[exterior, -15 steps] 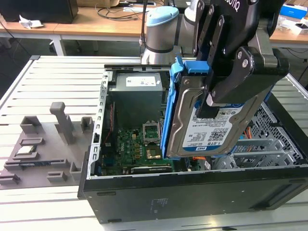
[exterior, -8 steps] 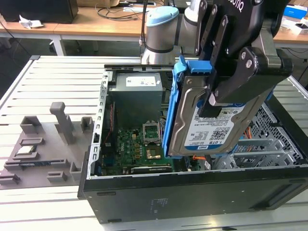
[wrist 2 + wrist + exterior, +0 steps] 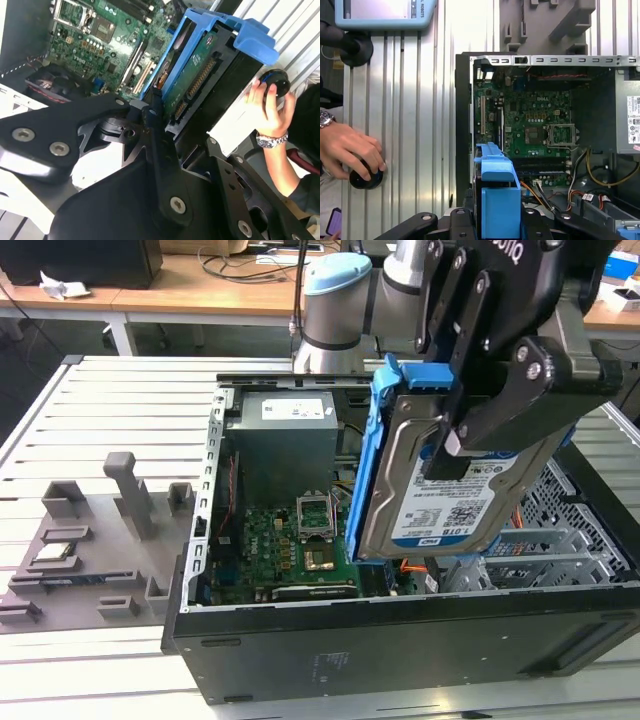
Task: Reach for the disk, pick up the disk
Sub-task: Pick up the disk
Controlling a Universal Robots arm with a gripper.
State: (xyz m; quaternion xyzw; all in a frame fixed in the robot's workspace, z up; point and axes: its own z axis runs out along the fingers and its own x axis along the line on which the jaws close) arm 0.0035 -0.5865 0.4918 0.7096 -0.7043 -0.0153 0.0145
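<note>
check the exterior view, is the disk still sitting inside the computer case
No, the gripper holds the disk, lifted above the open computer case.

Silver disk (image 3: 455, 495) with blue-and-white label, blue bracket (image 3: 385, 430).

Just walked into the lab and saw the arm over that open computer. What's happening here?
The arm's gripper is shut on the disk, a silver hard drive in a blue bracket, holding it tilted in the air above the open computer case. The motherboard lies exposed below. Beside the case, a person's hand rests on a black knob on the table.
</note>
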